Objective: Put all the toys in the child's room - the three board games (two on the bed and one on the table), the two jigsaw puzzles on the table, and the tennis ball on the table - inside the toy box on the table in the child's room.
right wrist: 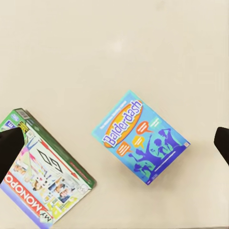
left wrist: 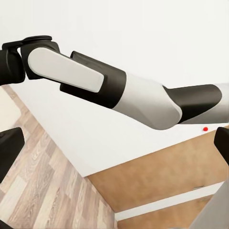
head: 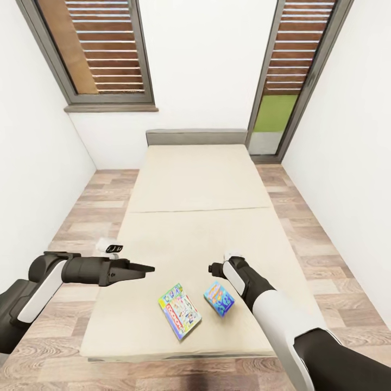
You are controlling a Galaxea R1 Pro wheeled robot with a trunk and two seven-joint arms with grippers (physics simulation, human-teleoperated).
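Note:
Two board games lie flat near the foot of the beige bed [head: 195, 184]. One is a white-green-red Monopoly box [head: 180, 310] [right wrist: 45, 176], the other a smaller blue Balderdash box [head: 219, 298] [right wrist: 140, 136]. My right gripper [head: 216, 267] [right wrist: 114, 145] hangs open above the mattress, looking straight down with the blue box between its dark fingertips [right wrist: 9, 148] and well below them. My left gripper [head: 144, 268] [left wrist: 114, 148] is open and empty, held level over the bed's left edge and pointing toward the right arm [left wrist: 119, 90]. The table and toy box are out of view.
White walls close in on both sides, with a strip of wood-plank floor [head: 76, 217] along each side of the bed. A grey headboard [head: 196, 136] and two tall dark-framed windows [head: 103, 54] stand at the far end. A small red button [left wrist: 205, 129] shows on a wall.

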